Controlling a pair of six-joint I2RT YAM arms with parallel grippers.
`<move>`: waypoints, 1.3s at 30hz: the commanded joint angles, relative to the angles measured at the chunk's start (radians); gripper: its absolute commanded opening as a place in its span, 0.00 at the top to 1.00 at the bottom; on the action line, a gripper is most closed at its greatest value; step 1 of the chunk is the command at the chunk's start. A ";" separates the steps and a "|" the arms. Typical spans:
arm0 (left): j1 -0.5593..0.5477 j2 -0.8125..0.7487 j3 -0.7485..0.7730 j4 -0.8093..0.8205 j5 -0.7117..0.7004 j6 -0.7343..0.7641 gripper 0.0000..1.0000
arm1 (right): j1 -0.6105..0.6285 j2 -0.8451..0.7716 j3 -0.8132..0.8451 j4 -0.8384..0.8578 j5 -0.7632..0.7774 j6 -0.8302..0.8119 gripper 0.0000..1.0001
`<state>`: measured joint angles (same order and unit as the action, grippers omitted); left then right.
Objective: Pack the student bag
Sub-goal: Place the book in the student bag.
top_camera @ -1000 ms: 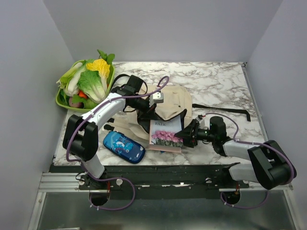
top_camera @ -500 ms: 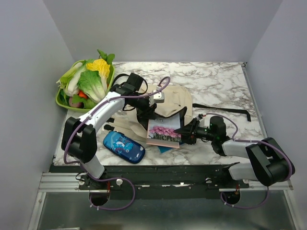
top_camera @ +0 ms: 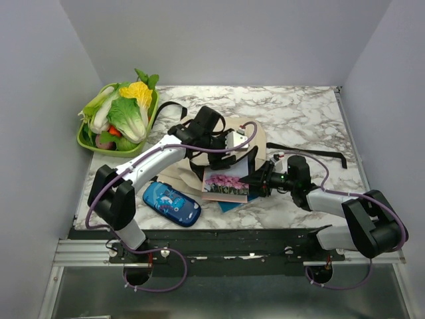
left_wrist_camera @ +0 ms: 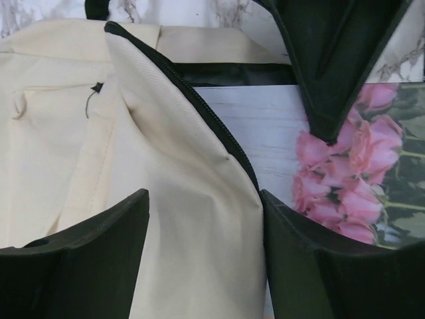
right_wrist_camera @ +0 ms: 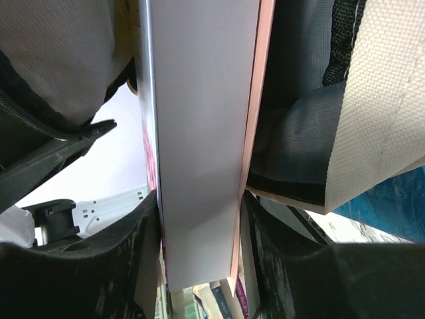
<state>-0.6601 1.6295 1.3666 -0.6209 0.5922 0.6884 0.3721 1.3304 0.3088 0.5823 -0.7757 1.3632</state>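
Note:
The student bag (top_camera: 247, 136), beige cloth with black zipper trim, lies mid-table. A book with pink flowers on its cover (top_camera: 226, 185) leans at the bag's near opening. My right gripper (top_camera: 255, 178) is shut on the book's right edge; in the right wrist view the white page block (right_wrist_camera: 199, 100) fills the gap of the gripper (right_wrist_camera: 199, 206), with bag cloth (right_wrist_camera: 378, 113) beside it. My left gripper (top_camera: 234, 147) hovers over the bag's mouth. In the left wrist view this gripper (left_wrist_camera: 204, 199) is open, and the beige flap (left_wrist_camera: 192, 166) with its zipper edge lies between the fingers, beside the book (left_wrist_camera: 345, 153).
A dark-blue patterned pencil case (top_camera: 171, 204) lies at the front left. A green basket (top_camera: 85, 142) of toy vegetables stands at the back left. A black strap (top_camera: 312, 151) trails right of the bag. Something teal (top_camera: 234, 205) pokes out under the book.
My left gripper opened, letting go of the bag's flap, and shifted right over the opening. My right gripper closed on the book and pushed it slightly back toward the bag.

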 commanded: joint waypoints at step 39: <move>-0.027 -0.105 0.127 0.035 -0.132 -0.201 1.00 | -0.007 0.030 0.256 -0.090 0.352 -0.145 0.70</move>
<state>-0.6819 1.5757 1.4555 -0.5770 0.4118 0.5034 0.3733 1.3708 0.4732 0.5037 -0.6189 1.2556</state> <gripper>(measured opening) 0.055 0.505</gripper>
